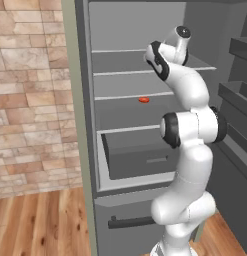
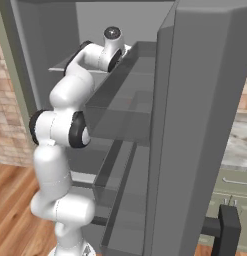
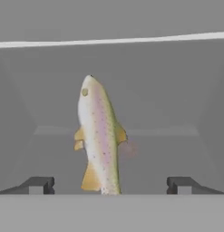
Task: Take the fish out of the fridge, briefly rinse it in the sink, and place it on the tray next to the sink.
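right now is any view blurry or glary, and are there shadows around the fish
Hand view: soft, slightly blurred render; the fish shows spots and yellow fins, no glare and no distinct shadow, between the open gripper tips. Left base view: flat, even light in the fridge; the red item is small and soft-edged. Right base view: the fridge door blocks much.

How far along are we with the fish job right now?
Done: the fridge stands open and the arm reaches onto a shelf. In hand: the open gripper is lined up with the fish, which lies between its fingertips, not yet gripped. Left: closing on it, lifting it out, rinsing it in the sink and setting it on the tray.
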Controlling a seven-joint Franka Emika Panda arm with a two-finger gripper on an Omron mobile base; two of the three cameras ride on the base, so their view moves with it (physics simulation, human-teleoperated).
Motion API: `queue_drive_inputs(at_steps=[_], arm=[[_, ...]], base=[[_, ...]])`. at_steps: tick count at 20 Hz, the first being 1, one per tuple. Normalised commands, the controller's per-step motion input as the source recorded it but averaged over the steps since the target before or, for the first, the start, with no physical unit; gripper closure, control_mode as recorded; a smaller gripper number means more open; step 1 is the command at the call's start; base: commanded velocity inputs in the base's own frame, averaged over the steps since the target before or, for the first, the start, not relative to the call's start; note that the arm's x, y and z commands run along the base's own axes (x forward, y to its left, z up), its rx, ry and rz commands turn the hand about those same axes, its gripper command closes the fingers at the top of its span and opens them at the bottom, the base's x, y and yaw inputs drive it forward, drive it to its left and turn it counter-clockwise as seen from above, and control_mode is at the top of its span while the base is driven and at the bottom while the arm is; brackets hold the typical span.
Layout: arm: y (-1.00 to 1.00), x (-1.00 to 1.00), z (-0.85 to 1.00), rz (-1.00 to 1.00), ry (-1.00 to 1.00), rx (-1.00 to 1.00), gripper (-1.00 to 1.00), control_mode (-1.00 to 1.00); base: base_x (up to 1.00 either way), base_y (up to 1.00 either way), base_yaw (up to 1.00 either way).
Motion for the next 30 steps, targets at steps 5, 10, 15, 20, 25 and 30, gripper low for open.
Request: queue_drive_inputs(at_steps=[5, 10, 15, 20, 25, 30], arm=[[0.03, 0.61, -0.29, 0.0, -0.02, 0.03, -1.0, -1.0], [0.08, 0.54, -0.47, 0.0, 0.0, 0.0, 1.0, -1.0], [0.34, -0.3, -0.71, 0.0, 0.19, -0.03, 1.0, -1.0], [0.34, -0.99, -0.31, 0.0, 0.03, 0.0, 1.0, -1.0], [0.33, -1.0, 0.19, 0.0, -0.22, 0.01, 1.0, -1.0], [0.44, -1.0, 0.42, 0.0, -0.25, 0.02, 1.0, -1.0]], base=[[0.0, 0.0, 0.0], [0.0, 0.0, 0.0], [0.0, 0.0, 0.0], [0.0, 0.0, 0.0], [0.0, 0.0, 0.0], [0.0, 0.0, 0.0]])
